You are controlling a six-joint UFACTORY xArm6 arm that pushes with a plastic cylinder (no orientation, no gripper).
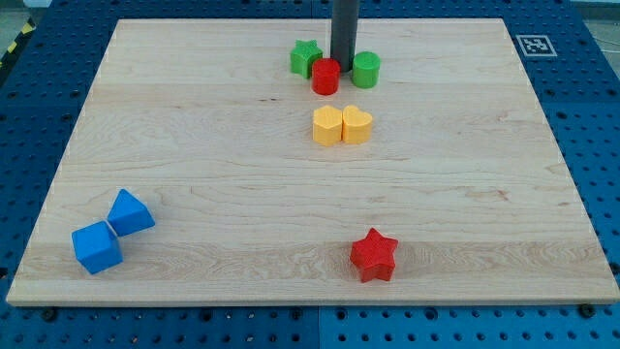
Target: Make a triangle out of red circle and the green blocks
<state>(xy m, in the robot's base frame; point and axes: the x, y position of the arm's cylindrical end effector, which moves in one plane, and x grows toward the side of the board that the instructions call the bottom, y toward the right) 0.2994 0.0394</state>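
The red circle block [325,76] sits near the view's top centre. The green star block [306,58] touches it on its upper left. The green circle block [365,70] stands just to its right with a small gap. My tip [344,64] comes down between the red circle and the green circle, just above and right of the red circle, close to both.
Two yellow blocks, a hexagon [328,126] and a heart [356,125], touch each other just below the red circle. A red star [374,255] lies at the bottom centre-right. A blue cube and a blue triangle lie at the bottom left. The wooden board [194,145] has blue table around it.
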